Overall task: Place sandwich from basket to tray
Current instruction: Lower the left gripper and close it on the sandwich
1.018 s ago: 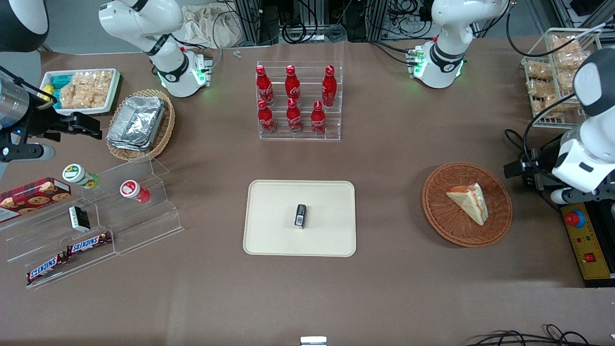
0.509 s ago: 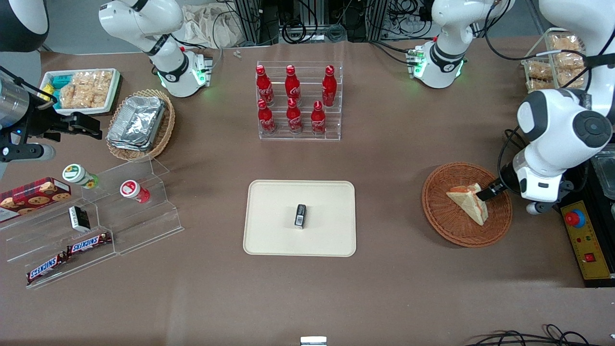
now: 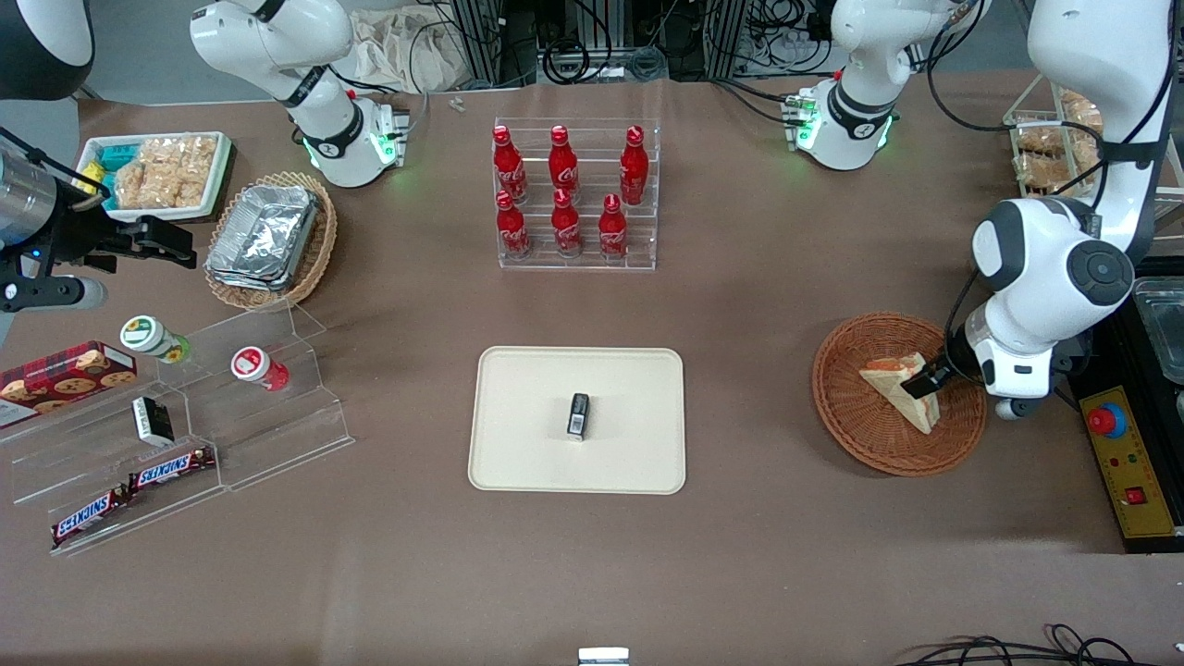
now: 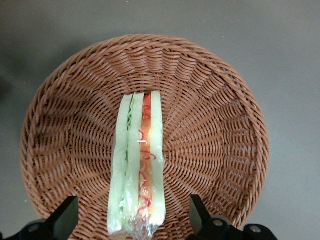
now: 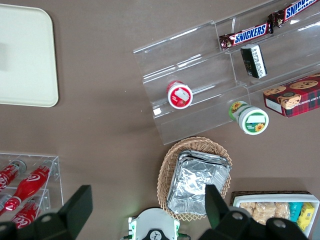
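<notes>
Left arm bent low, its end effector pointing down, fingers spread wide apart.

Foil containers in a tan wicker basket, near the tray

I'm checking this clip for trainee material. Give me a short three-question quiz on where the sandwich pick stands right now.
1. True or false: the sandwich already lies on the tray.
2. What does the gripper have between its open fingers?
A. the sandwich's end
B. a red bottle
C. the basket's rim
3. Fill in: the tray already carries a small dark ___ near its middle.

Key:
1. False. It lies in the basket, toward the working arm's end of the table.
2. A. The wrist view shows a finger on each side of the wedge, not yet closed on it.
3. Packet. What it is exactly cannot be told.
</notes>
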Motion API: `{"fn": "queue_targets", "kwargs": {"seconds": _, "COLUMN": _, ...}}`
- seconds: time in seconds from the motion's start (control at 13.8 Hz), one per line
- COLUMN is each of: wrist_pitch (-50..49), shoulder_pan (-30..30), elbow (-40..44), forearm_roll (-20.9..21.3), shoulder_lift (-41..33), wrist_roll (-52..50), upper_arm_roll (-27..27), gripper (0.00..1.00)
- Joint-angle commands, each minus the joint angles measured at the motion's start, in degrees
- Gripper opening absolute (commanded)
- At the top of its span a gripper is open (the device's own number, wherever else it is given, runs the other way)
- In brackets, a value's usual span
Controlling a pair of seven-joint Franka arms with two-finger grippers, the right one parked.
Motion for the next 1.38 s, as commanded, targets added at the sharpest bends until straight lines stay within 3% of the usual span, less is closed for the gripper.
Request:
{"fn": "queue_targets", "kwargs": {"seconds": 0.0, "wrist_pitch": 2.7, "shoulder_pan": -0.1, "elbow": -0.4, "forearm_roll": 1.0, "shoulder_lift": 1.2, "wrist_roll": -4.7, "upper_arm_roll": -0.1, "gripper": 1.0}}
{"fn": "queue_targets", "kwargs": {"seconds": 0.58, "wrist_pitch": 4.7, "shoulder_pan": -0.1, "elbow": 0.0, "forearm_roll": 1.0, "shoulder_lift": 6.0, "wrist_roll": -5.5, "upper_arm_roll": 0.0, "gripper": 1.0}}
{"fn": "queue_targets", "kwargs": {"seconds": 0.65, "wrist_pitch": 4.8, "shoulder_pan": -0.2, "elbow": 0.4, "forearm_roll": 1.0, "shoulder_lift": 6.7, "wrist_roll": -5.5, "upper_arm_roll": 0.0, "gripper": 0.91}}
{"fn": "queue_targets", "kwargs": {"seconds": 0.73, "wrist_pitch": 4.8, "shoulder_pan": -0.3, "elbow": 0.5, "forearm_roll": 1.0, "shoulder_lift": 6.9, "wrist_roll": -5.7, "upper_arm_roll": 0.0, "gripper": 0.63}}
{"fn": "queue_targets", "kwargs": {"seconds": 0.8, "wrist_pitch": 4.8, "shoulder_pan": -0.3, "elbow": 0.7, "forearm_roll": 1.1, "shoulder_lift": 6.9, "wrist_roll": -5.7, "upper_arm_roll": 0.0, "gripper": 0.25}}
{"fn": "queue_targets", "kwargs": {"seconds": 0.87, "wrist_pitch": 4.8, "shoulder_pan": -0.3, "elbow": 0.8, "forearm_roll": 2.1, "shoulder_lift": 6.9, "wrist_roll": -5.5, "upper_arm_roll": 0.0, "gripper": 0.0}}
{"fn": "queue_targets", "kwargs": {"seconds": 1.02, "wrist_pitch": 4.6, "shoulder_pan": -0.3, "elbow": 0.8, "forearm_roll": 5.7, "shoulder_lift": 6.7, "wrist_roll": -5.6, "upper_arm_roll": 0.0, "gripper": 0.0}}
{"fn": "queue_targets", "kwargs": {"seconds": 1.31, "wrist_pitch": -0.9, "shoulder_pan": -0.4, "elbow": 2.8, "forearm_roll": 5.8, "shoulder_lift": 3.2, "wrist_roll": -5.1, "upper_arm_roll": -0.5, "gripper": 0.0}}
